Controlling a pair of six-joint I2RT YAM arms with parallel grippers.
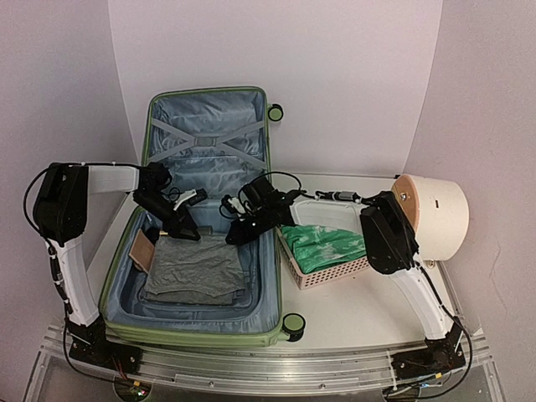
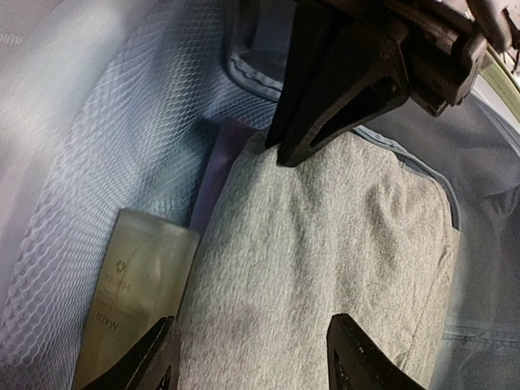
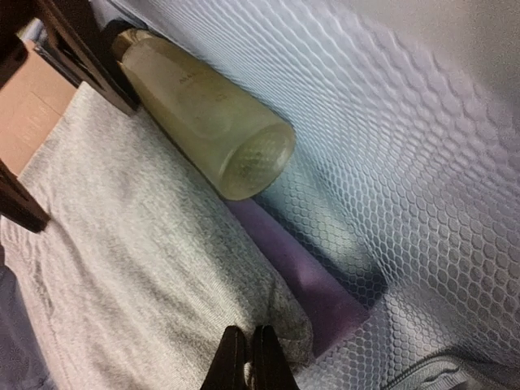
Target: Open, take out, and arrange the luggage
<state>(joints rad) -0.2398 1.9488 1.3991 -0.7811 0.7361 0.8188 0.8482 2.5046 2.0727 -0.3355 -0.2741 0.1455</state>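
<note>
Right now the right gripper [image 3: 249, 341] has its two fingers pressed tight together at a corner of the grey cloth [image 3: 122, 244]. I cannot tell if a bit of cloth is caught between them. The left gripper [image 2: 252, 321] hangs just beside it over the same cloth, with its fingers wide apart and nothing in them.

The cloth lies folded in the bottom half of the luggage [image 1: 201, 337], which sits open on the table [image 1: 360, 310] with its lid standing up at the back.

I think the job in hand is lifting the cloth out. A slow pull straight up would be best, to see if the cloth comes along. If it slips, the fingers should open and bite deeper. The two grippers are very close, so only one should move at a time.

A pale bottle [image 3: 203, 122] and a purple thing [image 3: 301, 280] are tucked between the cloth and the netted wall [image 3: 406, 162] of the luggage. A tan box [image 3: 24, 122] lies at the cloth's other side. A quick tug could roll the bottle.

The luggage walls go all around, so the cloth must rise above the rim before going sideways. The lid blocks the back. To the right of the luggage is a pink basket [image 1: 322, 276] with something green in it, and a cream drum [image 1: 440, 213] past that. Some bare table shows in front of the basket.
</note>
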